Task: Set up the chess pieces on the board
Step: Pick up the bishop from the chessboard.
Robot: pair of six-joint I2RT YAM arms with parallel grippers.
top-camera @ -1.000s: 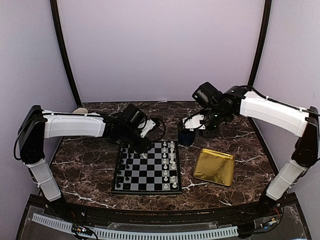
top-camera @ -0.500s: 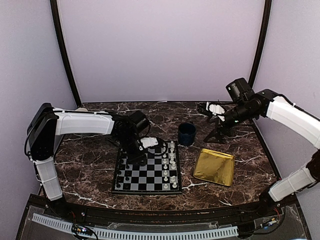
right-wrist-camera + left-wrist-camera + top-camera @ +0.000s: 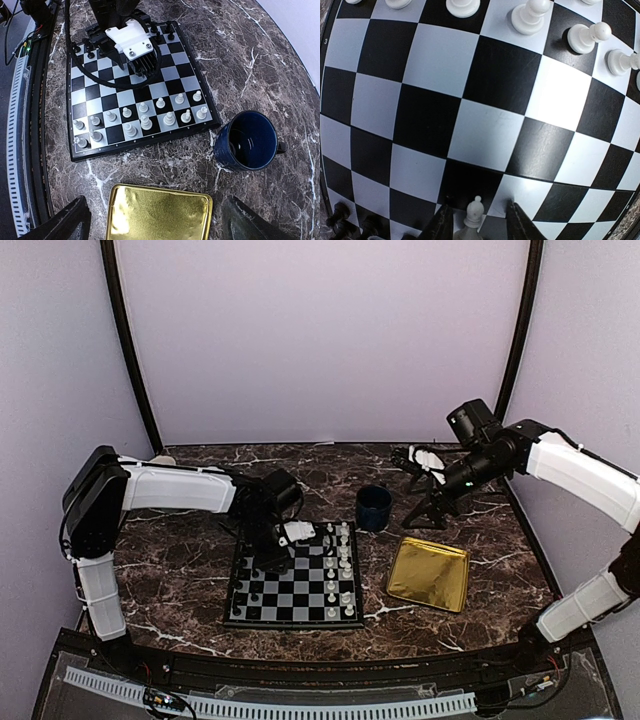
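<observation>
Probably to bring it to the white pieces point(image 3: 341, 558) on the right side of the board point(image 3: 470, 135), the left gripper point(image 3: 480, 225) hangs over the far left squares, its fingers point(image 3: 440, 227) close on both sides of one white piece point(image 3: 474, 215), a real pinch unclear, while the right gripper point(image 3: 162, 220) hangs spread and empty, well apart at the far right.

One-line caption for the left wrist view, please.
Left gripper straddling a white chess piece over the board; other white pieces stand along its far edge.
</observation>
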